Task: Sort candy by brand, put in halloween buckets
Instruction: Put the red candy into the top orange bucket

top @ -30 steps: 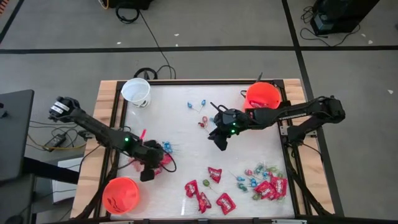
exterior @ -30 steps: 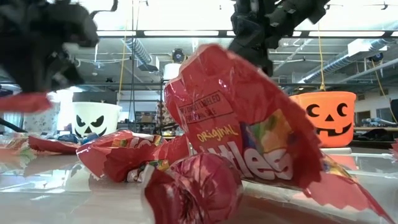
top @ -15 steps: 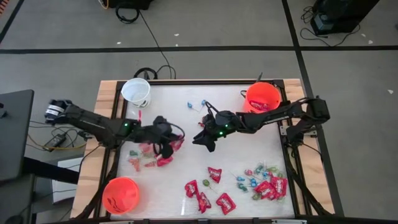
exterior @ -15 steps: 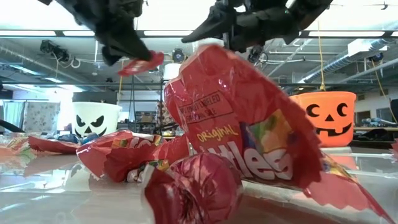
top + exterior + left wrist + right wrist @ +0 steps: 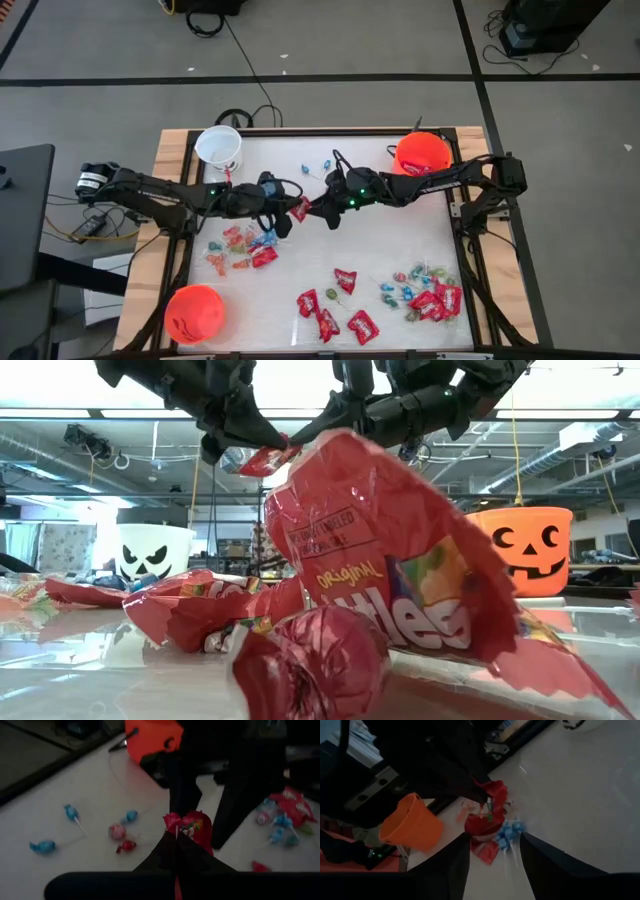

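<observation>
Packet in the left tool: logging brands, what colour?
Red packet, clearest in the left wrist view.

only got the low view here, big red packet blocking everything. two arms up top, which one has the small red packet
Observer: The left gripper has it, shut on the small red packet, above the middle of the table.
Operator: and the right one
Observer: The right gripper is open, fingers either side of the packet's far end in the right wrist view, not closed on it.
Operator: is it a handover
Observer: Looks like one. The two grippers meet tip to tip in the high view.
Operator: where's the nearest orange bucket
Observer: An orange bucket sits at the table's far right corner, behind the right arm.
</observation>
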`<act>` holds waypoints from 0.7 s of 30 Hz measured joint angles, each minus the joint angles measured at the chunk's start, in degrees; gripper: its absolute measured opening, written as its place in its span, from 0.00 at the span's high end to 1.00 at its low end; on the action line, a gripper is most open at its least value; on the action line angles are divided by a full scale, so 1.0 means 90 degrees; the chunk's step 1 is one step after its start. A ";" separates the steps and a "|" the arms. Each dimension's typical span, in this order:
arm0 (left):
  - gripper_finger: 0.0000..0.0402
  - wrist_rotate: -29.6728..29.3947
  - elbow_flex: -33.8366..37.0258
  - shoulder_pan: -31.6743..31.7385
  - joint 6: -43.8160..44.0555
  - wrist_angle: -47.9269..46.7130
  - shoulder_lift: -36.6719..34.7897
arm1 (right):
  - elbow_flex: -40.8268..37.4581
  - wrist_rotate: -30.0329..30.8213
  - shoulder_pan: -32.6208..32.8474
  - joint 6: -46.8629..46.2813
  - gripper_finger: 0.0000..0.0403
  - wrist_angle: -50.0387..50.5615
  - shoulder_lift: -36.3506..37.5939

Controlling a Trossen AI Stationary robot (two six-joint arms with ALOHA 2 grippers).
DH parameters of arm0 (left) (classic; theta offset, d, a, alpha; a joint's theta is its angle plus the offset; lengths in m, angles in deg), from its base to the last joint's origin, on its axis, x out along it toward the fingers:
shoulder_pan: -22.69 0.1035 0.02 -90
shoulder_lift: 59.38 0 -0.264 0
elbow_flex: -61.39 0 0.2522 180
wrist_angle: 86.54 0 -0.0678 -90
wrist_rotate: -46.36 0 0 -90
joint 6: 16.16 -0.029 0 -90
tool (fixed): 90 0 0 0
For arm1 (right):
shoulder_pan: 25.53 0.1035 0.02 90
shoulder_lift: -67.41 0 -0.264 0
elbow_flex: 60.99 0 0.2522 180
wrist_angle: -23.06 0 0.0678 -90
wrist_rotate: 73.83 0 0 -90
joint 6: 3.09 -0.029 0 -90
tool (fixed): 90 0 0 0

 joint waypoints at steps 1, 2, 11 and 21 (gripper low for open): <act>0.98 0.0002 0.0000 0.0037 -0.0059 0.0101 0.0032 | 0.0000 -0.0040 -0.0021 0.0028 0.56 -0.0031 0.0000; 0.98 0.0006 0.0000 0.0068 -0.0081 0.0230 0.0088 | 0.0000 -0.0039 -0.0039 0.0040 0.57 -0.0032 0.0002; 0.98 0.0272 0.0000 0.0238 -0.0181 0.0859 0.0341 | -0.0002 -0.0194 -0.0149 0.0281 0.92 0.0064 0.0002; 0.70 0.0337 -0.0002 0.0372 0.0172 0.0319 -0.0061 | -0.0002 -0.0204 -0.0467 0.0344 0.93 0.1325 0.0293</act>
